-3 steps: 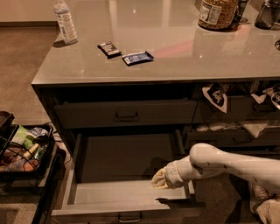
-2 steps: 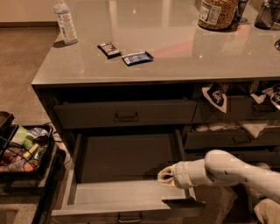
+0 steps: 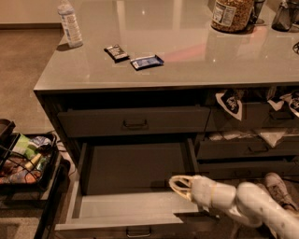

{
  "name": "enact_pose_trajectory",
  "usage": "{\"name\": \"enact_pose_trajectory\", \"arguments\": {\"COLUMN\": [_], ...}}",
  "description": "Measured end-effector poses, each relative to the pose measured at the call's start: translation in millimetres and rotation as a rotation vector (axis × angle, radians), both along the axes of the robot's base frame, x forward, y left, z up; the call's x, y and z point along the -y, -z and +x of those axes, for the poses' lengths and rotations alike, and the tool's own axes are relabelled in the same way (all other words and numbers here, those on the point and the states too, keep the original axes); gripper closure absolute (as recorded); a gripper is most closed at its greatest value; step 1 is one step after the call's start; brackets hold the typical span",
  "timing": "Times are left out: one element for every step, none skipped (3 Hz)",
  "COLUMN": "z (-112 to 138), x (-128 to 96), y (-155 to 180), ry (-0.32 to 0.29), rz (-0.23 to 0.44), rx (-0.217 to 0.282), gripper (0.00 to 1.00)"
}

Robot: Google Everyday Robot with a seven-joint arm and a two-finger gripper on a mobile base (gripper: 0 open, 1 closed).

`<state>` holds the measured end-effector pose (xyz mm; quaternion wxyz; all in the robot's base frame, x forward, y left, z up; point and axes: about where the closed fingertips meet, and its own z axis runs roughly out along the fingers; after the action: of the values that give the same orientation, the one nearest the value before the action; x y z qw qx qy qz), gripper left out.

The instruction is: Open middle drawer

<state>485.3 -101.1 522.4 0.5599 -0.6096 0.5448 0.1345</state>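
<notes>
1. The middle drawer (image 3: 131, 210) stands wide open below the counter (image 3: 187, 60), showing a plain grey inside and one pull (image 3: 138, 230) on its front.
2. The gripper (image 3: 180, 185) hangs over the drawer's right front part; it is shut.
3. Just above, the top drawer (image 3: 133, 122) is shut.
4. The counter bears one bottle (image 3: 70, 23), two packets (image 3: 146, 61) and one jar (image 3: 232, 14) of brown snacks; the labels are too small to read.
5. A basket (image 3: 14, 184) at left holds mixed packets.
</notes>
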Motion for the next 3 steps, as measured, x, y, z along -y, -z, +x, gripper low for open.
{"name": "enact_pose_trajectory", "arguments": {"z": [-32.5,-47.6,-47.5], "x": [44.7,76.0,75.9], "y": [29.9,35.7,35.6], "ry": [0.119,0.196,0.195], "rz": [0.072,0.077,0.077], "rx": [0.067,0.075,0.074], "gripper": [1.00,1.00,1.00]}}
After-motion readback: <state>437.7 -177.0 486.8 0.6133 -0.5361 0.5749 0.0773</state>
